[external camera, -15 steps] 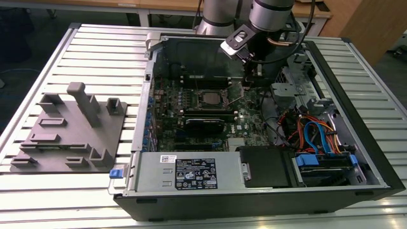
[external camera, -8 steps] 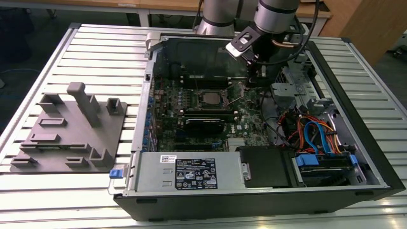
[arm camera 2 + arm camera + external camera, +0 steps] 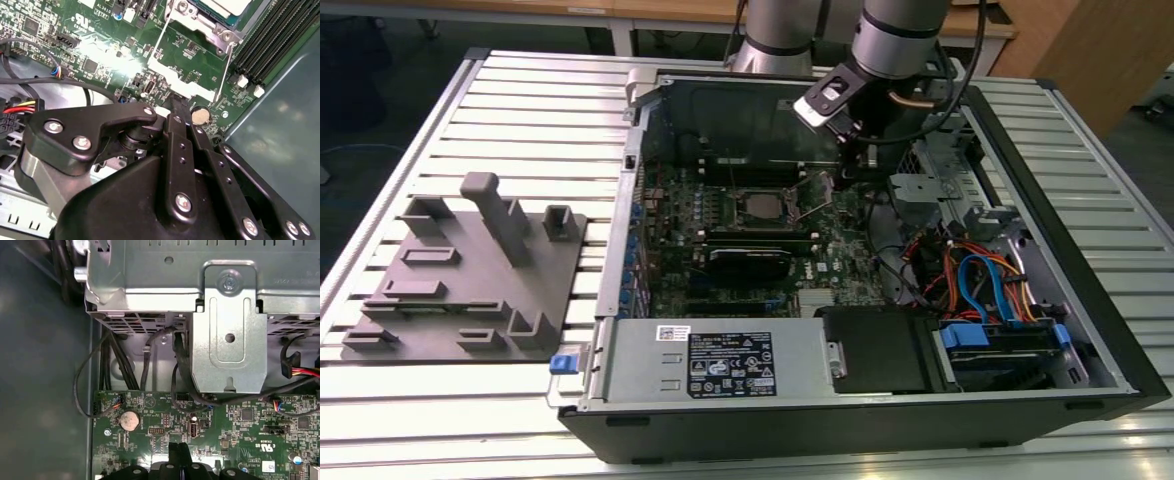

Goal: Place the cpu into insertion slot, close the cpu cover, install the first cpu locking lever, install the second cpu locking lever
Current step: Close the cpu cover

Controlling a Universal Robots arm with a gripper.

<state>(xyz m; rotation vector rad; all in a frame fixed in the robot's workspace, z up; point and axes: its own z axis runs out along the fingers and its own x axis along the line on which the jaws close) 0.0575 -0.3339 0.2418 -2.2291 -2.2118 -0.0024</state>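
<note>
Gripper (image 3: 175, 104) closed, tips at the edge of the open cpu cover (image 3: 182, 82); cpu (image 3: 758, 205) lies uncovered. Case (image 3: 854, 430) lies open on a slatted metal table (image 3: 520, 90); wood desk (image 3: 667, 10) behind

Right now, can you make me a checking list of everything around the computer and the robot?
Surface: slatted metal table, with the open computer case lying on it.
Job's things: cpu sits in its socket; cpu cover is open, beside the socket.
Clutter: grey holder block on the table, at the exterior view's left.
Grippers: gripper shut, tips at the cpu cover's free edge.
Cables: black cables beside the metal cage; blue and orange cables inside the case.
Surroundings: wooden furniture behind the table.
</note>
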